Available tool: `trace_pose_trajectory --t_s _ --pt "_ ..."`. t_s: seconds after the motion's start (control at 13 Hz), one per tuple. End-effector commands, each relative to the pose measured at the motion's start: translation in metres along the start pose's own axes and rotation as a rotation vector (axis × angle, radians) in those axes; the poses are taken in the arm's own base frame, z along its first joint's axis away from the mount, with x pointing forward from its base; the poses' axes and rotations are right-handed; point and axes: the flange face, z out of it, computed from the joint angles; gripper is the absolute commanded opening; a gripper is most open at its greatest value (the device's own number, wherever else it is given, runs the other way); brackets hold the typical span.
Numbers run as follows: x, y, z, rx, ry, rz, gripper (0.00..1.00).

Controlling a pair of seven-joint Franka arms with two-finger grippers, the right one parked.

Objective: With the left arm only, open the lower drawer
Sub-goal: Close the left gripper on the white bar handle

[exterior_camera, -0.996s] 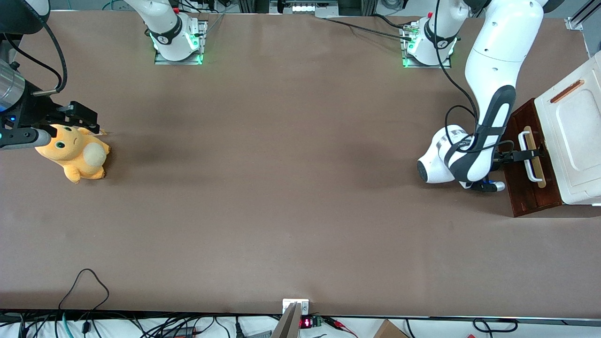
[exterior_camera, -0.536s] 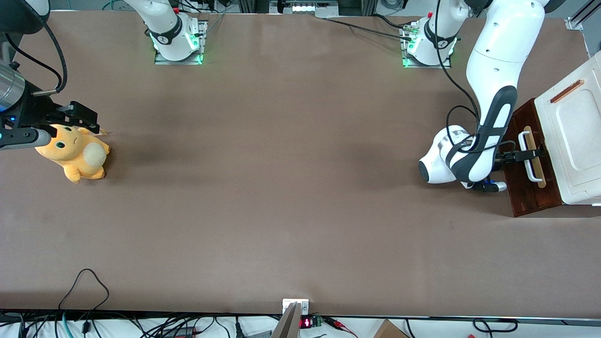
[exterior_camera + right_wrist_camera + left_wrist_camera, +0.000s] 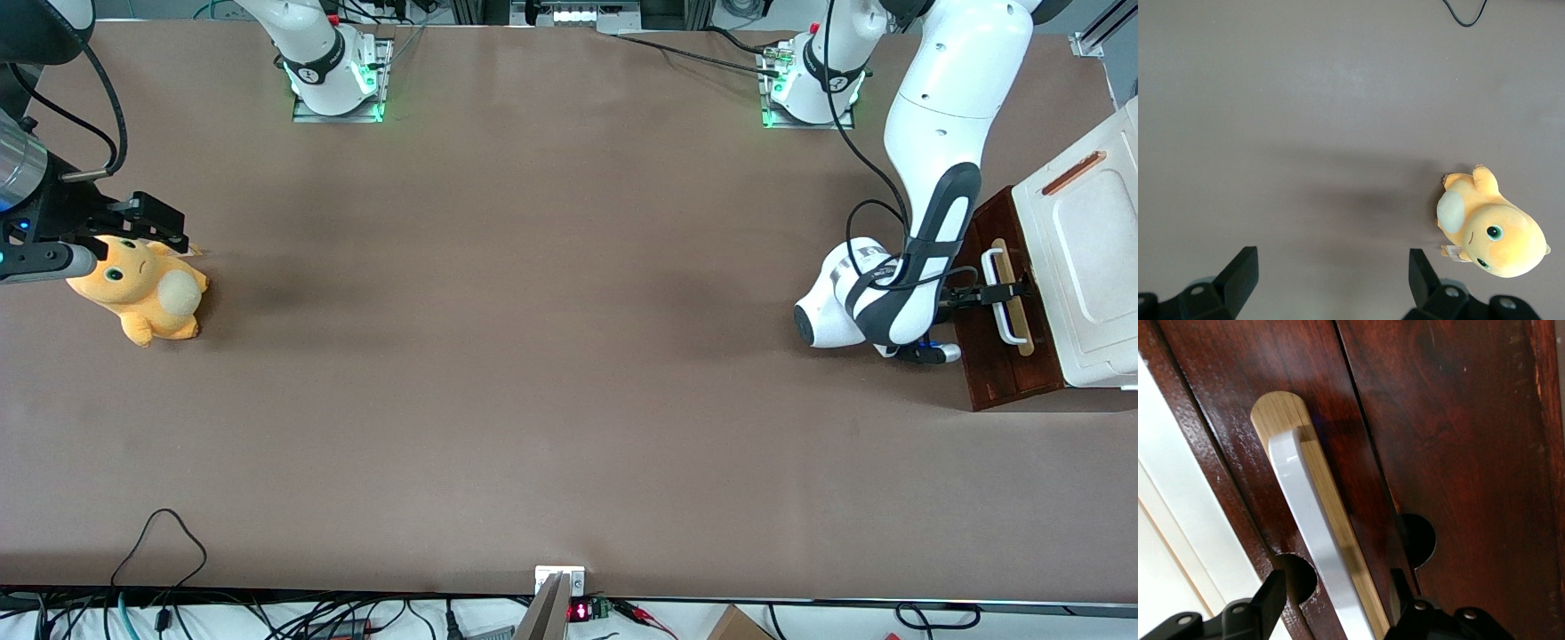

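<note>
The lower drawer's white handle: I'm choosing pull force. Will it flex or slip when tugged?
The white handle looks rigid, so it probably won't flex. Its glossy surface may be slippery, but the tool straddles the bar, fingers open either side, so slipping off seems unlikely. The lower drawer looks like solid wood, probably fairly heavy.

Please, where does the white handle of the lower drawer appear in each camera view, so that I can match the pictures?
Front view: the white handle lies on the dark drawer front, at the working arm's end of the table; the gripper is at it.
Left wrist view: the handle runs along its pale wood strip, between the two open fingers.
Right wrist view: not in it.
Shared landmark: the pale wood strip under the handle.
</note>
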Motion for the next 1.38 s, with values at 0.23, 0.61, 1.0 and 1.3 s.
trace_pose_trajectory --t_s 0.23,0.61,1.0,1.3 --pt "0.0041 0.0061 0.0062 0.023 0.006 -0.004 0.54" --pt "0.0038 0.0061 0.0055 0.023 0.006 -0.015 0.38" --pt "0.004 0.0055 0.0054 0.024 0.005 -0.019 0.32" --pt "0.0038 0.0053 0.0057 0.026 0.003 -0.023 0.28"
